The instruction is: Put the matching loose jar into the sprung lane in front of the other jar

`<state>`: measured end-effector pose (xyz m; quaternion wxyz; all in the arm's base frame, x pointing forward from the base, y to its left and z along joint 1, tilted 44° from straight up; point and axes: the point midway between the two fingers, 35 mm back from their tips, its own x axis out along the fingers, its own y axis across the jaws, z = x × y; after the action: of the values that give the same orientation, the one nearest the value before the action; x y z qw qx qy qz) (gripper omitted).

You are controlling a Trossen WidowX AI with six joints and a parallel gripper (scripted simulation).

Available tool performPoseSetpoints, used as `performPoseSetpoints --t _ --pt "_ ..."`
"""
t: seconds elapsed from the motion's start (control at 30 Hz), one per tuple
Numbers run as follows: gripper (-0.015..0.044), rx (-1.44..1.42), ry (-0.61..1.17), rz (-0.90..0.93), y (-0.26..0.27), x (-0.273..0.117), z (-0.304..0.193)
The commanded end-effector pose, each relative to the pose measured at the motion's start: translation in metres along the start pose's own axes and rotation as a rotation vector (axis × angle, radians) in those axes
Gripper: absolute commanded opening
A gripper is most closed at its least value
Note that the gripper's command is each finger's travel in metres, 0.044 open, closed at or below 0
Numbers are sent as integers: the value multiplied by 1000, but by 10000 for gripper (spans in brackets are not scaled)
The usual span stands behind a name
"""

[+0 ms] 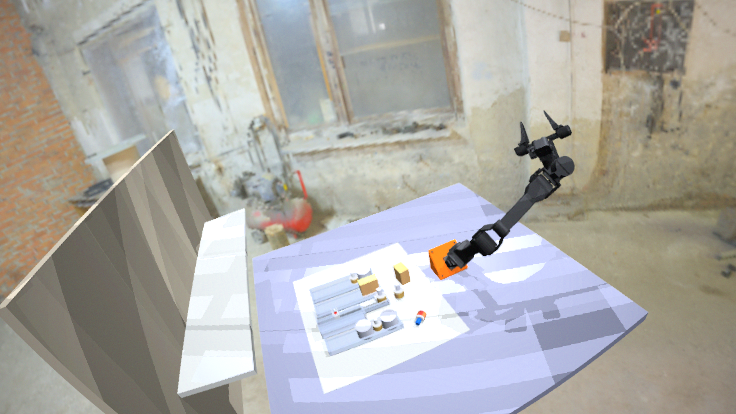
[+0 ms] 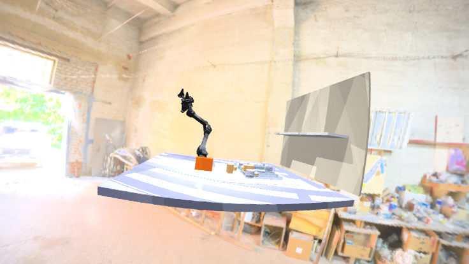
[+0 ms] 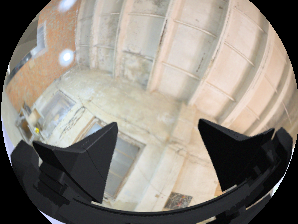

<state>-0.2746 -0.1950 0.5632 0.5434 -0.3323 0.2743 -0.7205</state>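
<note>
Gripper, black, two-fingered (image 1: 534,118) (image 2: 184,91) (image 3: 158,122): one, spread wide, nothing between its fingertips, raised high and aimed upward, away from the work. Orange block base (image 1: 440,263) (image 2: 204,163): one, standing between the gripper's side and the goods. Small brown jar with white cap (image 1: 398,291) (image 2: 235,168): one, upright, loose before the front of the light grey lane tray (image 1: 339,350) (image 2: 275,178); we take it for the task's jar, since it looks like the brown, white-capped jar (image 1: 380,295) at the tray's front, though at this size we cannot settle the match or make out the pusher. From the gripper, the loose jar lies well below and back across the base, its long axis vertical, so we judge that the arm must swing over and turn its fingers down first. Edges: yellow box (image 1: 401,273) (image 2: 229,168), standing just beside the jar, tight on that side; red, white and blue piece (image 1: 419,317), apart from it, leaving us more room there; pale grey shelf (image 1: 216,303) (image 2: 311,134), beyond the tray's far end. Placing: not yet done; we would keep pressure on the row until the jar sits behind the stop.
</note>
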Motion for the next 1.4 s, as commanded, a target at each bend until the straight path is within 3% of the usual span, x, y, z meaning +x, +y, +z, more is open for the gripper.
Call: performPoseSetpoints --t 0.0,0.47,0.77,1.07,1.37 --pt "426 6 -2 4 1 2 -1" --pt "440 433 -48 414 163 115 -16" --pt "440 614 13 781 310 146 14" --pt "440 671 134 1210 462 113 63" --pt "440 567 315 1636 584 17 110"
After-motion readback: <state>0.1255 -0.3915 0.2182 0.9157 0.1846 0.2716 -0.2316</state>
